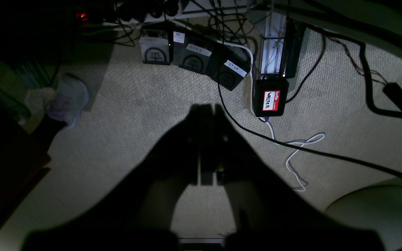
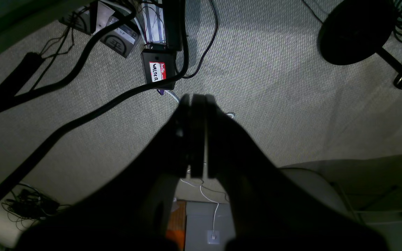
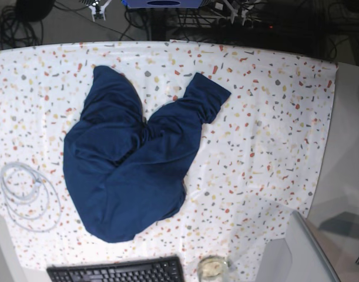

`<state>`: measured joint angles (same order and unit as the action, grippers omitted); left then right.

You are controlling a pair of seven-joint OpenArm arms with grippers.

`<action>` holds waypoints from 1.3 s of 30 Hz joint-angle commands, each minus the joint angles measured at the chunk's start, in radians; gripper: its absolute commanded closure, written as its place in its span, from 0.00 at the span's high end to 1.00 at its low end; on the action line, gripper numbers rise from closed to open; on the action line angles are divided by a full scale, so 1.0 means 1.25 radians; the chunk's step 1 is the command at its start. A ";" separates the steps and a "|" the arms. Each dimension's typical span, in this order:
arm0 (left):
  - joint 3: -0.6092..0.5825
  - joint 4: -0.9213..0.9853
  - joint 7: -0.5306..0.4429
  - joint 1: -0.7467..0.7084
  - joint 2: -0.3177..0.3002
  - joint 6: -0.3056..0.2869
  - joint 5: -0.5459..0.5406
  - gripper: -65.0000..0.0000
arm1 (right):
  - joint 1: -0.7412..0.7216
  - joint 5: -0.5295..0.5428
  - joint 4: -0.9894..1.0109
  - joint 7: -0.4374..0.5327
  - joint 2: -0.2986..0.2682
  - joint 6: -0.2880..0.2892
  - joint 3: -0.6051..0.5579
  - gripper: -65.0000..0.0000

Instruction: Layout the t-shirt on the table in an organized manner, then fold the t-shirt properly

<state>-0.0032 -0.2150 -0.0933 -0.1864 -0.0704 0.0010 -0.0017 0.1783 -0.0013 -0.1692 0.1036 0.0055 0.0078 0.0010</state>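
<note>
i've got the t-shirt (image 3: 129, 170) lying crumpled left of centre on the table (image 3: 267, 117), one sleeve poking up to the right. left gripper (image 1: 206, 109) and right gripper (image 2: 196, 99) both hang over carpet, jaws pressed together, holding nothing.

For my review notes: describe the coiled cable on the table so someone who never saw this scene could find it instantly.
In the base view, start at the speckled table and find the crumpled navy t-shirt near its middle. Go to the table's left edge, beside the shirt's lower half: the coiled cable lies there in loose loops. It is the only pale, thin, ring-shaped thing; the black keyboard sits along the bottom edge.
</note>
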 commanded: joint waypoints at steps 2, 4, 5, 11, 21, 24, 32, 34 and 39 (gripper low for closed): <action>-0.003 -0.002 -0.003 -0.006 -0.002 0.004 -0.003 0.00 | 0.005 0.002 0.001 -0.002 0.000 -0.007 0.002 0.01; -0.003 -0.002 -0.003 -0.006 -0.002 0.004 -0.003 0.00 | 0.005 0.002 0.001 -0.002 0.000 -0.007 0.002 0.01; -0.003 -0.002 -0.003 -0.006 -0.002 0.004 -0.003 0.00 | 0.005 0.002 0.001 -0.002 0.000 -0.007 0.002 0.01; -0.004 -0.002 -0.003 -0.006 -0.002 0.004 -0.003 0.00 | 0.006 0.000 0.001 -0.002 0.000 -0.007 0.002 0.01; -0.007 -0.004 0.004 -0.016 -0.008 0.004 0.006 0.00 | 0.042 0.003 -0.031 -0.090 0.006 -0.007 0.004 0.01; -0.007 -0.014 -0.002 -0.053 -0.028 0.002 0.007 0.00 | 0.130 0.003 -0.157 -0.141 0.018 -0.007 0.004 0.01; 0.001 -0.336 0.011 -0.281 -0.072 -0.075 0.001 0.00 | 0.407 0.003 -0.645 -0.295 0.013 -0.007 0.004 0.01; 0.003 -0.414 0.051 -0.331 -0.089 -0.074 -0.003 0.00 | 0.457 0.003 -0.725 -0.307 0.015 -0.007 0.004 0.01; 0.018 -0.684 0.089 -0.486 -0.131 -0.074 -0.035 0.00 | 0.566 0.003 -0.904 -0.339 0.017 -0.008 0.005 0.01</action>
<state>0.0193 -1.0695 0.0280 -0.7826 -0.2291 -0.0841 -0.0471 0.8791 -0.0010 -1.2942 -0.3271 0.0254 -0.0013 0.0048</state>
